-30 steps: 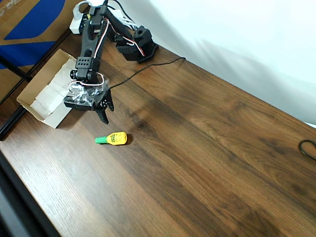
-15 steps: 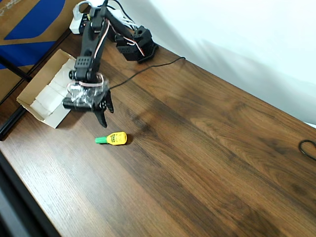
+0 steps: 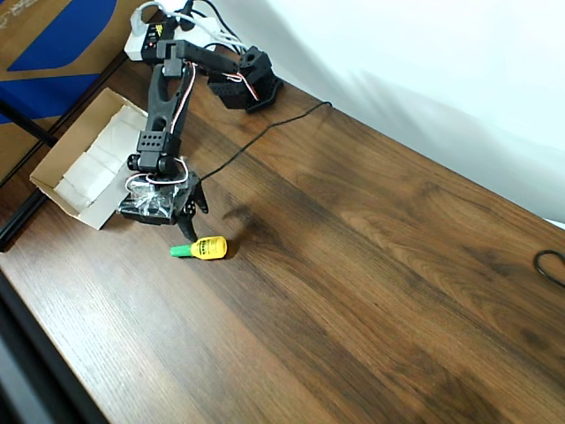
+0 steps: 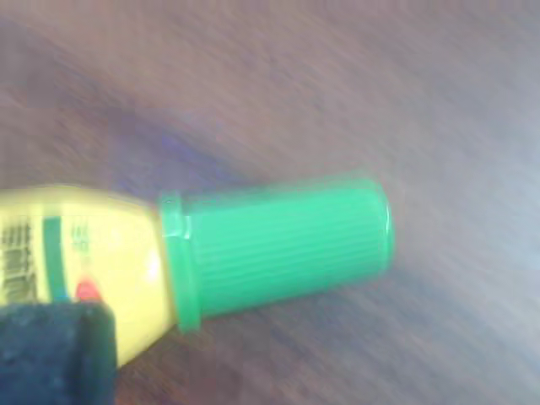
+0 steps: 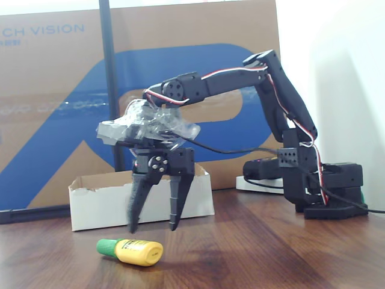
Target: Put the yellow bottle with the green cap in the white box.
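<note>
The yellow bottle with the green cap (image 3: 205,247) lies on its side on the wooden table, cap pointing left in the overhead view. In the fixed view the bottle (image 5: 135,251) lies just in front of and below my gripper (image 5: 153,227), whose fingers hang open, tips a little above the table. From overhead, the gripper (image 3: 194,219) stands just beyond the bottle, without touching it. The wrist view is blurred and shows the bottle (image 4: 84,245) close up with a dark finger (image 4: 51,359) at the lower left. The white box (image 3: 53,181) sits left of the gripper, and the box (image 5: 90,208) holds white paper pieces.
A large brown-and-blue carton (image 3: 53,44) stands behind the box. The arm's base (image 3: 247,79) is at the table's far edge, with a black cable (image 3: 265,124) running across the wood. Another cable loop (image 3: 552,265) lies at the right edge.
The gripper has moved from beside the box towards the bottle and lower, its fingers still open. The bottle has not moved.
</note>
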Action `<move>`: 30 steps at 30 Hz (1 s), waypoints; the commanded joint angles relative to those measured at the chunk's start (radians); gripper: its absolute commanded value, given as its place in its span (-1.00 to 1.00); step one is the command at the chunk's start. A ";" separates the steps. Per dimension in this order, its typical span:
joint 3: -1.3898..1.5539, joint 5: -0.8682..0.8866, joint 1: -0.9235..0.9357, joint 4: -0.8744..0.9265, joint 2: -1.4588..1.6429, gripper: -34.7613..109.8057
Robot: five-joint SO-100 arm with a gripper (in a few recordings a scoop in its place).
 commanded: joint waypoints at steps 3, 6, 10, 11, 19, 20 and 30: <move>-0.074 -0.017 -0.002 -0.026 0.034 -0.04; -0.078 0.021 -0.002 -0.058 0.038 -0.05; -0.049 0.060 -0.011 -0.077 0.040 -0.05; -0.046 0.061 -0.011 -0.089 0.031 -0.05; -0.067 0.106 -0.005 -0.172 -0.023 -0.04; -0.074 0.106 -0.005 -0.176 -0.031 -0.04; -0.071 0.100 -0.006 -0.218 -0.064 -0.04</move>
